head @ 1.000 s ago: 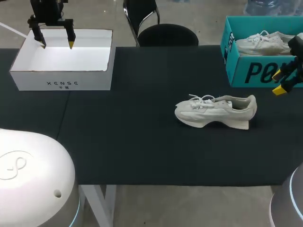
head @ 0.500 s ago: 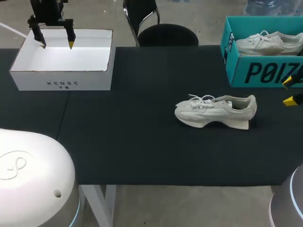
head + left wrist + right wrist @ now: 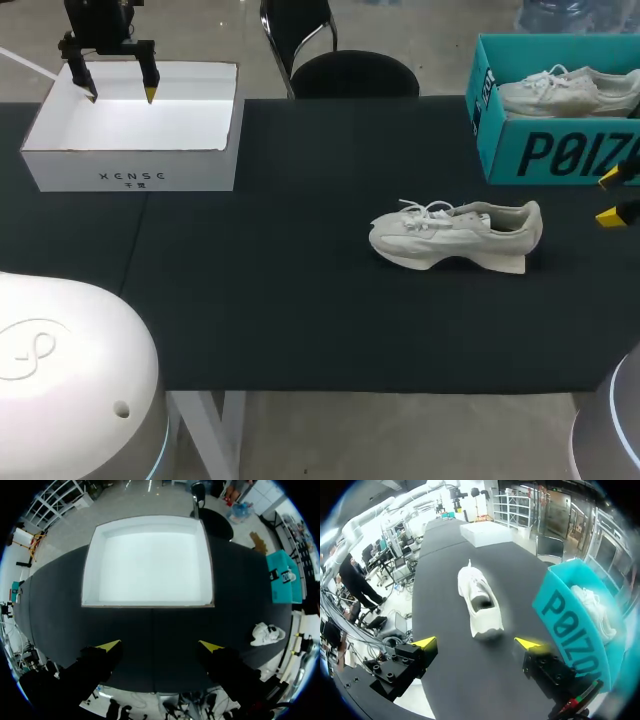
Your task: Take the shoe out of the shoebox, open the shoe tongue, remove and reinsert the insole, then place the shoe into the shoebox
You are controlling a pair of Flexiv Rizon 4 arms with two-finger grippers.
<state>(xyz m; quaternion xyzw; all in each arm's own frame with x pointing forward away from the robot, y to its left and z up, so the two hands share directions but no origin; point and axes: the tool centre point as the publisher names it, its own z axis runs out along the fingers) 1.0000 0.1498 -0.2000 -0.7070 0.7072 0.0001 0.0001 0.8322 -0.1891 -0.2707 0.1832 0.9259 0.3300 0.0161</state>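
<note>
Off-white lace-up sneaker [image 3: 455,235] stands on black counter [image 3: 300,300] near teal shoebox [image 3: 500,150]. My right end effector [image 3: 610,197]: spread, empty, beyond sneaker's heel. My left end effector [image 3: 120,97]: spread, well apart.

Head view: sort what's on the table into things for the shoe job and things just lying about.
For the job:
shoe, lying on the table
shoebox, teal, at the right
right gripper, open, beside the shoebox

Lying about:
white box, far left, with the left gripper open over its far side
second shoe, inside the shoebox
</note>
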